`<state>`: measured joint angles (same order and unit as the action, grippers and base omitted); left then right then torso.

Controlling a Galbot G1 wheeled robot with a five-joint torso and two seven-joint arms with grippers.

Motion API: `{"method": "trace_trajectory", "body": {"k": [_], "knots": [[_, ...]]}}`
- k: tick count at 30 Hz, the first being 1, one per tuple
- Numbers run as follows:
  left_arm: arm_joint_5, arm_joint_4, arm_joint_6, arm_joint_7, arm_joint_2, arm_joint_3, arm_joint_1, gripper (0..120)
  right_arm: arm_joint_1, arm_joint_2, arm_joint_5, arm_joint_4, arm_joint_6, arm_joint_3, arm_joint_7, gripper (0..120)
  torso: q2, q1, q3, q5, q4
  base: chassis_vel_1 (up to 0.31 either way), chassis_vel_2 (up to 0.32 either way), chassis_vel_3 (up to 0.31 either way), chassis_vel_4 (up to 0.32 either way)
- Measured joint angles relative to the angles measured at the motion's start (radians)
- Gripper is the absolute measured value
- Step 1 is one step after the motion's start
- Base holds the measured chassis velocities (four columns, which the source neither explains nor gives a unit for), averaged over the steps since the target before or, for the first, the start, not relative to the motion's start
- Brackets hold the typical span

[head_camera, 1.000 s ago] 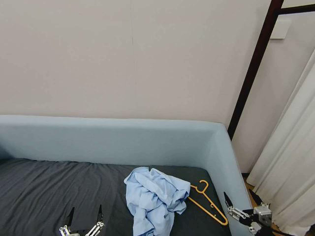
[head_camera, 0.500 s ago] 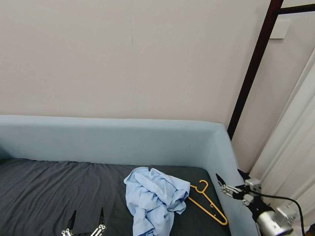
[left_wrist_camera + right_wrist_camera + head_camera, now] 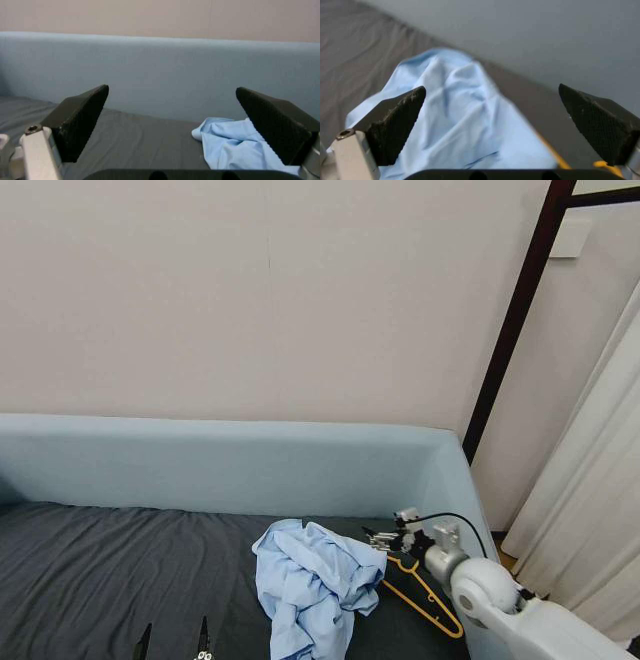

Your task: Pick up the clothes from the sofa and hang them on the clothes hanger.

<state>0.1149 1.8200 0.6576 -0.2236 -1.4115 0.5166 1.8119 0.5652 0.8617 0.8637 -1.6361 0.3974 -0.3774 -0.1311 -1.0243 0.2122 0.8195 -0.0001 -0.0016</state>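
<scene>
Head view: right gripper (image 3: 381,537) at edge of shirt (image 3: 315,580), just beside hanger (image 3: 425,590).
Wrist views: both spread wide (left gripper (image 3: 172,636) low over sofa (image 3: 80,570)).

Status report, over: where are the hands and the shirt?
Right hand open over the edge of the blue shirt. Left hand open, low over the sofa. Shirt crumpled, not gripped. Yellow hanger beside it, under the right arm.
</scene>
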Motion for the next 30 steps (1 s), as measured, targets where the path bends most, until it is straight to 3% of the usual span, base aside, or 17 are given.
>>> {"method": "trace_trajectory", "body": {"k": [3, 5, 10, 17, 23, 27, 29, 30], "knots": [[-0.001, -0.022, 0.021, -0.002, -0.018, 0.003, -0.002, 100, -0.083, 0.082, 0.095, 0.059, 0.106, -0.09, -0.047, 100, 0.0, 0.0, 0.0, -0.0006, -0.0003, 0.0, 0.0, 0.0, 0.0], [0.01, -0.04, 0.049, 0.001, -0.03, 0.009, -0.003, 100, -0.134, 0.176, 0.157, 0.14, 0.17, -0.123, -0.075, 100, 0.0, 0.0, 0.0, -0.0002, 0.0004, 0.0, 0.0, 0.0, 0.0], [0.014, -0.052, 0.067, 0.004, -0.04, 0.015, 0.003, 100, -0.175, 0.278, 0.135, 0.253, 0.178, -0.161, -0.076, 100, 0.0, 0.0, 0.0, -0.0003, 0.0001, 0.0, 0.0, 0.0, 0.0], [0.014, -0.054, 0.072, -0.001, -0.053, 0.025, 0.01, 100, -0.181, 0.375, 0.045, 0.403, 0.156, -0.198, -0.057, 100, 0.0, 0.0, 0.0, -0.0003, -0.0001, 0.0, 0.0, 0.0, 0.0], [0.024, -0.066, 0.082, -0.001, -0.058, 0.025, 0.007, 100, -0.173, 0.437, 0.071, 0.468, 0.149, -0.187, -0.067, 100, 0.0, 0.0, 0.0, -0.0001, 0.0002, 0.0, 0.0, 0.0, 0.0], [0.032, -0.07, 0.086, -0.001, -0.057, 0.025, 0.004, 100, -0.171, 0.453, 0.081, 0.48, 0.146, -0.195, -0.082, 86, 0.0, 0.0, 0.0, -0.0002, 0.0002, 0.0, 0.0, 0.0, 0.0], [0.033, -0.071, 0.087, -0.001, -0.057, 0.026, 0.004, 100, -0.171, 0.454, 0.08, 0.484, 0.145, -0.196, -0.082, 84, 0.0, 0.0, 0.0, -0.0002, 0.0001, 0.0, 0.0, 0.0, 0.0], [0.036, -0.071, 0.087, -0.001, -0.056, 0.026, 0.003, 100, -0.17, 0.456, 0.077, 0.49, 0.144, -0.197, -0.081, 75, 0.0, 0.0, 0.0, -0.0001, 0.0001, 0.0, 0.0, 0.0, 0.0]]}}
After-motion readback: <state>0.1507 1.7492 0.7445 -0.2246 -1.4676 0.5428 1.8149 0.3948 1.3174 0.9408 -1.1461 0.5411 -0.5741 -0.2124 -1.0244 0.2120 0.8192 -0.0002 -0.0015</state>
